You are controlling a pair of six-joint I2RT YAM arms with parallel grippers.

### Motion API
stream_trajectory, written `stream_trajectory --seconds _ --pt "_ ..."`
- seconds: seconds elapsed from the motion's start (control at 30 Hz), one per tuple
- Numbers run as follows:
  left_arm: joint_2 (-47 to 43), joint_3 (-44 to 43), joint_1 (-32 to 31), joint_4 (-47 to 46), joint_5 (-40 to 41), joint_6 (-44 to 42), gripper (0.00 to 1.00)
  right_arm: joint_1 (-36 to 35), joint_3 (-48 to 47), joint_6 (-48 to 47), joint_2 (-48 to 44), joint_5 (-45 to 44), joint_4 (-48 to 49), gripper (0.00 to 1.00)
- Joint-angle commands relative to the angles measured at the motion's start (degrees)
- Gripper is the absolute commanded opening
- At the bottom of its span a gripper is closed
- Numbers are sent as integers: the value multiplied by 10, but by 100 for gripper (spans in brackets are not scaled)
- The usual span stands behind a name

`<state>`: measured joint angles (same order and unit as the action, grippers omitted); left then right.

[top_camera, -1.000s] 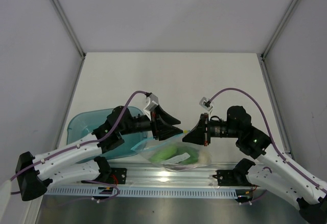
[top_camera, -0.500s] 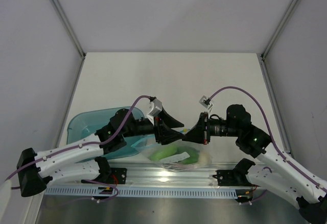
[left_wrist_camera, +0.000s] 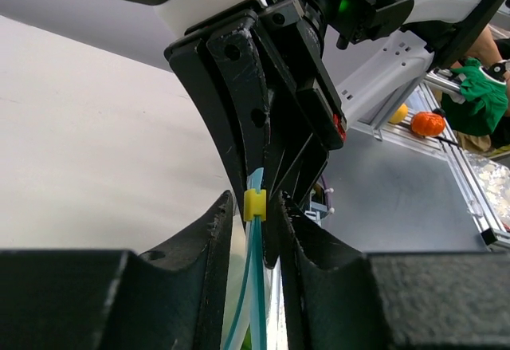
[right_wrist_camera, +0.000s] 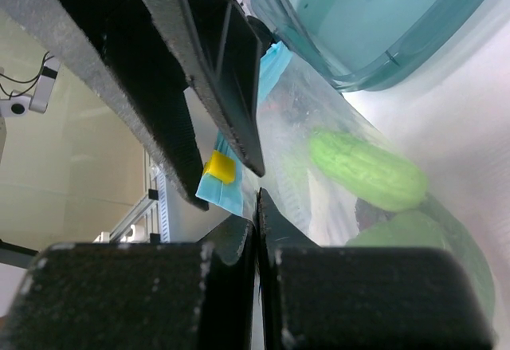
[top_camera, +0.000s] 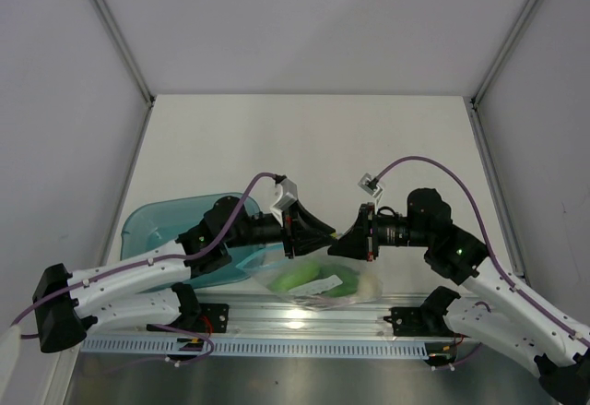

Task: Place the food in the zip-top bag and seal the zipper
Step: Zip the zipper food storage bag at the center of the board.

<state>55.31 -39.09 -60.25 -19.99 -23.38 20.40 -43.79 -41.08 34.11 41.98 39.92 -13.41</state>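
You are past the loading and into the sealing. The zip-top bag (top_camera: 318,280) hangs between the two arms at the near edge of the worktop (top_camera: 304,137), just right of the teal tray (top_camera: 161,225). Through its clear wall you can see the long green vegetable (right_wrist_camera: 366,171) and a second green shape below it, probably the apple (right_wrist_camera: 410,234). The eggplant and the small orange piece you cannot make out from these views. None of the food shows in the visible part of the tray.

Your right gripper (top_camera: 339,244) has its jaws clenched on the end of the bag's mouth, pinching the zipper (left_wrist_camera: 256,286) right beside the yellow slider (left_wrist_camera: 254,204). Your left gripper (top_camera: 318,232) has its jaws narrowed around that slider, one finger close on each side. Whether they actually bite on it, you cannot tell from here.

The slider sits hard against the right gripper's pinch, at one end of the strip. Below it, in the left wrist view, the two blue lips look parted. So judge the zipper as not yet closed. What is left for you is to get a firm hold on the slider and draw it along the whole mouth while the right jaws anchor the end.
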Motion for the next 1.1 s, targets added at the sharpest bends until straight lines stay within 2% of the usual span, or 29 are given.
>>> stream_trajectory --seconds 0.0,0.17,0.27,0.3,0.33,0.5,0.77,1.07 --pt "-6 -1 -4 -28 11 -12 29 -4 -27 4 1 10 13 0" --pt "-5 -3 -4 -27 5 -8 22 -8 -28 6 -2 9 14 0" --pt "-4 -2 -4 -26 1 -6 13 -8 -29 8 -4 9 16 0" --pt "-3 -2 -4 -23 0 -5 5 -8 -28 9 -6 9 18 0" --pt "-4 -5 -4 -22 0 -5 1 -8 -28 10 -6 9 21 0" --pt "-6 -4 -4 -18 -7 3 1 -8 -27 14 -10 1 35 0" --pt "23 -31 5 23 -62 40 1 -8 -12 14 -36 -40 69 0" --pt "7 -13 35 36 -95 67 1 -8 -8 24 -44 -51 90 0"
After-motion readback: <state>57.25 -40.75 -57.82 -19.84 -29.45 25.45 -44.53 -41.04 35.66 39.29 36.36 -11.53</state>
